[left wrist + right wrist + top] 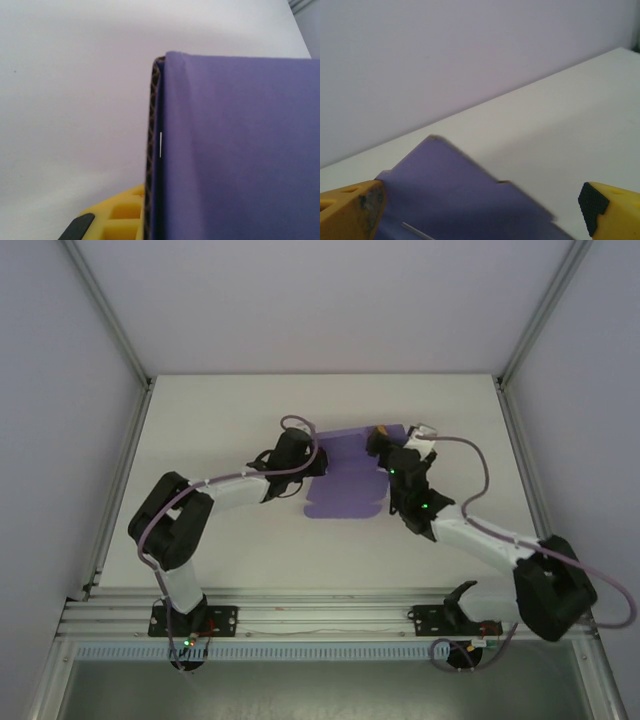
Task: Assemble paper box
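Note:
The paper box [345,490] is a partly folded violet-purple die-cut sheet held up by my left gripper mid-table between both arms. My left gripper [303,458] is at its left edge. In the left wrist view a purple panel [240,150] stands upright with its corrugated edge showing. One yellow finger [125,210] presses against that edge, and the other finger is hidden behind the card. My right gripper [385,452] is at the sheet's far right corner. It is open [480,215], with its yellow fingers [350,210] wide apart and the purple sheet [460,200] between and below them, untouched.
The white table [220,410] is bounded by grey walls and aluminium frame posts [110,310] at the back corners. A metal rail [320,610] carries the arm bases along the near edge. Cables loop over both arms.

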### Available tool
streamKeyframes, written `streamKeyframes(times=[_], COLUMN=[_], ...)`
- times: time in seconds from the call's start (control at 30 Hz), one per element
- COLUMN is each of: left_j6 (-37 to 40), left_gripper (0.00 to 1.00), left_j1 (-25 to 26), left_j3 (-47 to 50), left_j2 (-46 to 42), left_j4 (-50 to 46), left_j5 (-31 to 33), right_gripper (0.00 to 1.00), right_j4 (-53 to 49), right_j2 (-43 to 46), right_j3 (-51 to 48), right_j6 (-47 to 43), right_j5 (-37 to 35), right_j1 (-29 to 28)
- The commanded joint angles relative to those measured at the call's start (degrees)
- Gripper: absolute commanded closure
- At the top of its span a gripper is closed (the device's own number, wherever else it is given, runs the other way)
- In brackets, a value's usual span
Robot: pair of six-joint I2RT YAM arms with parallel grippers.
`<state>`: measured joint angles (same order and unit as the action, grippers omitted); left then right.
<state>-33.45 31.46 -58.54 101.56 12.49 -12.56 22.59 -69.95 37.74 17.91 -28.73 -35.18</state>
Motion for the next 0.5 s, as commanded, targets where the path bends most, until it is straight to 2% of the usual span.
streamKeyframes(times=[0.0,0.07,0.17,0.27,0.47], left_j6=[-0.84,0.33,1.47,3.37,3.36], left_gripper=[1.00,1.00,1.00,1.00,1.00], left_j1=[-2.14,-2.36,-2.44,-2.55,-2.55], left_j3=[1.66,2.09,2.54,2.04,1.31], left_j2=[-3.01,-4.20,-5.65,-5.88,-5.23], left_j4=[2.61,2.30,1.71,1.07,0.51], left_j5=[-2.74,-2.80,-0.94,-0.74,-0.85], right_gripper=[0.00,0.00,0.01,0.00,0.00], right_j4=[-12.63,-19.79,-25.80,-26.41,-22.31], right_j2=[7.11,10.86,14.03,13.18,6.61], right_j3=[-2.20,-2.90,-3.81,-3.91,-0.55], right_j6=[-0.94,0.34,0.59,1.42,-2.23], right_j5=[-7.79,-7.83,-0.41,5.07,11.32], right_j1=[1.45,3.95,8.25,10.47,10.63])
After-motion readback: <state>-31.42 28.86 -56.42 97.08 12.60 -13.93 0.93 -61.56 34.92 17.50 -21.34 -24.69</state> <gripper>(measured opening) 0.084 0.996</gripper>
